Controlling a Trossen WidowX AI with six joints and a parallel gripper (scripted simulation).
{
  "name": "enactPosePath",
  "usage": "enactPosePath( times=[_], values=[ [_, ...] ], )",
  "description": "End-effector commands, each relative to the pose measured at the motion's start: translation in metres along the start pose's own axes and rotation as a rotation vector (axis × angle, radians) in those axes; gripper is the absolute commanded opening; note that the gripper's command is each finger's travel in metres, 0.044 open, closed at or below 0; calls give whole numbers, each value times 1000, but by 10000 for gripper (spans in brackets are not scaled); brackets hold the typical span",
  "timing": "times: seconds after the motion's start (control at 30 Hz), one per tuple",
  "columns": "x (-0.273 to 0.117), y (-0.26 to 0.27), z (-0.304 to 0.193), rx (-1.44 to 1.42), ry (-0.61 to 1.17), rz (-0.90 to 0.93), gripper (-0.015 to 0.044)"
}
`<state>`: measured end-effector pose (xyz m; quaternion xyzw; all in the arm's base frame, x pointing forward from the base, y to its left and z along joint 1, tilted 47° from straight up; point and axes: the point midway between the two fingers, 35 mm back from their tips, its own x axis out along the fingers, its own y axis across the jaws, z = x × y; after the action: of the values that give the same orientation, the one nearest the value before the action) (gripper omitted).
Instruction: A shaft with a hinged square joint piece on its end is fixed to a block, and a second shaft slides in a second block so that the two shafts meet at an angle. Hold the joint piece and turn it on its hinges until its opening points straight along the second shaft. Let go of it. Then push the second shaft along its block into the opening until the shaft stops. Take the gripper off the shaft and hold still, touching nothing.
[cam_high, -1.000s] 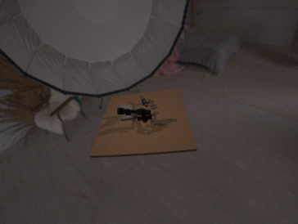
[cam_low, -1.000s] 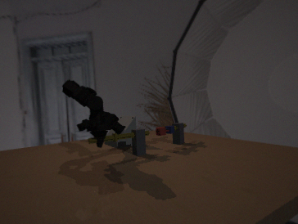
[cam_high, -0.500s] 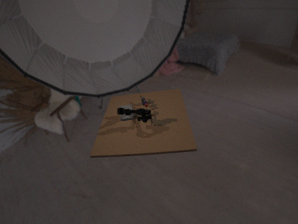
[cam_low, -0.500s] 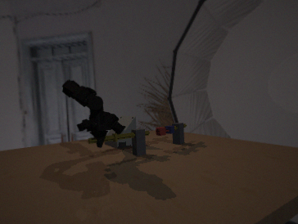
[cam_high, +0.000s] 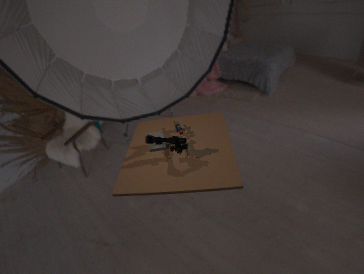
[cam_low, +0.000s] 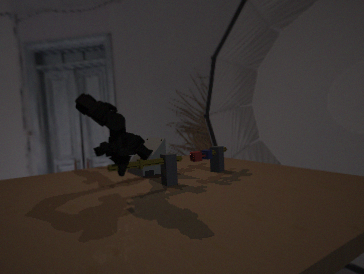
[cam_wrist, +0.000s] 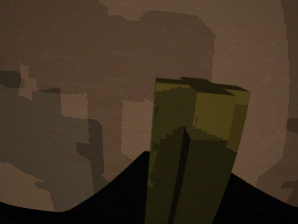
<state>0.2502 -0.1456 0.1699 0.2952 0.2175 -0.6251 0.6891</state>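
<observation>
The second shaft (cam_low: 142, 163) (cam_wrist: 212, 117) is yellow and grooved. It lies through the near grey block (cam_low: 170, 172), with its long part on the gripper's side and a short tip beyond. My gripper (cam_low: 121, 168) (cam_wrist: 171, 160) is shut on this shaft near its outer end; the end face stands up between the dark fingers in the wrist view. The joint piece, with a red part (cam_low: 196, 156) (cam_high: 181, 132) and a blue part (cam_low: 206, 154) (cam_high: 178, 127), sits at the far grey block (cam_low: 217, 162). A small gap shows between the shaft tip and the red part. The opening's exact direction is too small to tell.
A pale wedge-shaped body (cam_low: 158, 150) stands behind the near block. The blocks stand on a brown board (cam_high: 215, 175) (cam_low: 260, 210), whose front edge shows in the top and exterior views. Dark arm shadows lie across it.
</observation>
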Motion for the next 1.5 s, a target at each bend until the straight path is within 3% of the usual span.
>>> enactPosePath(
  times=[0.0,0.4,0.67,1.47],
  values=[
    [0,0,0,0,1,-9,67],
    [2,-1,2,-2,2,-92,67],
    [0,0,2,-3,0,-68,0],
    [1,0,-28,-2,5,-94,0]
  ],
)
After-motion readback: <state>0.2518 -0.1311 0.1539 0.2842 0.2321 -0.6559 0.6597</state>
